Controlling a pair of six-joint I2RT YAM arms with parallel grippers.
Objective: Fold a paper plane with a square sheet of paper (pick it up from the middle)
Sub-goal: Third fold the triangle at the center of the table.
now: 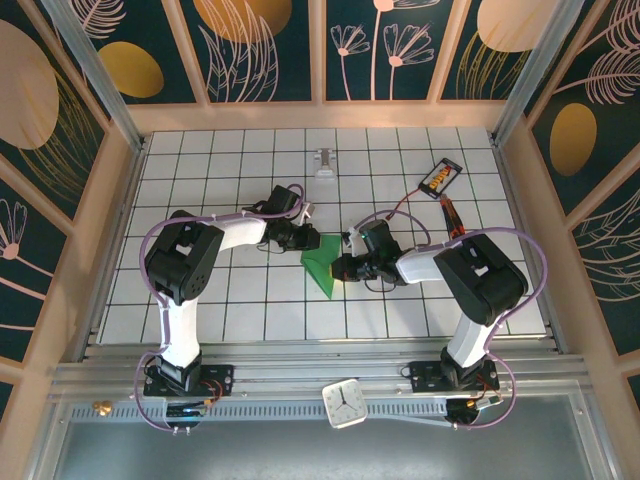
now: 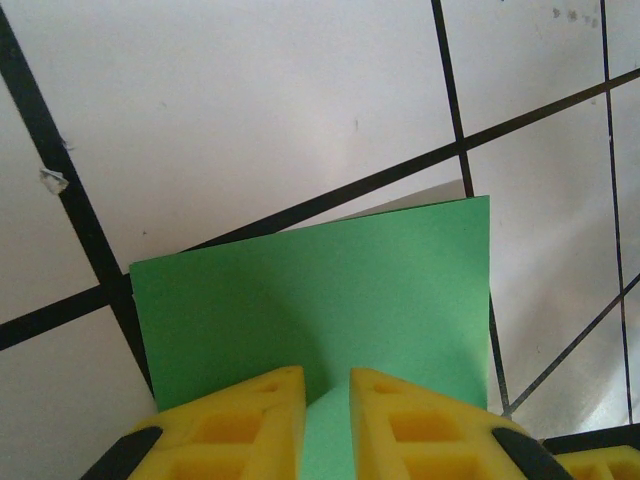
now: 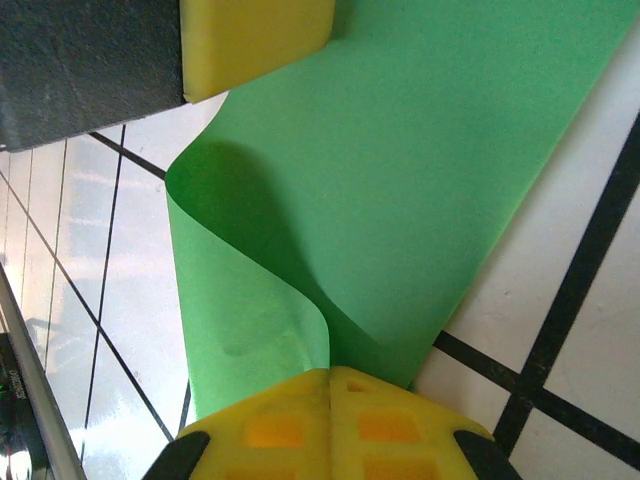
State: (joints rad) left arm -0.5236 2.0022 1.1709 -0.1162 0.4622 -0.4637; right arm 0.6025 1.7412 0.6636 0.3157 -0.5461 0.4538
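While pinched for folding, paper [image 1: 322,268]: sits mid-table between both grippers, looks like a narrow wedge from above.
right gripper [image 1: 347,268]: fingers [image 3: 270,430] pressed together on one paper edge, no gap in wrist view; likely anchors that end so the rest can bend.
paper at right wrist [image 3: 420,180]: curls out of the closed fingers in a loose S-bend, no sharp crease there; probably mid-fold.
left gripper [image 1: 306,240]: at the opposite end; fingers [image 2: 260,415] narrowly apart, green showing in the gap; real pinch not confirmable.
left finger in right wrist view [image 3: 255,40]: touches far paper edge, probably steadies or presses that layer.
paper at left wrist [image 2: 310,300]: flat straight-edged flap, pale strip peeking past top edge; suggests a doubled layer.
why two holds: thin sheet flops, so a hold at each end likely keeps edges lined up for creasing.
progress: no dart shape yet; judged early to middle.
table [image 1: 250,310]: white, black grid lines, glossy up close.
far side: gadget [image 1: 440,178] with orange face at right, clear clip [image 1: 326,162] at centre; both well apart from paper.
room: wooden frame, dark teal panels with gold and pink plant pattern; white clock [image 1: 348,402] on near rail.
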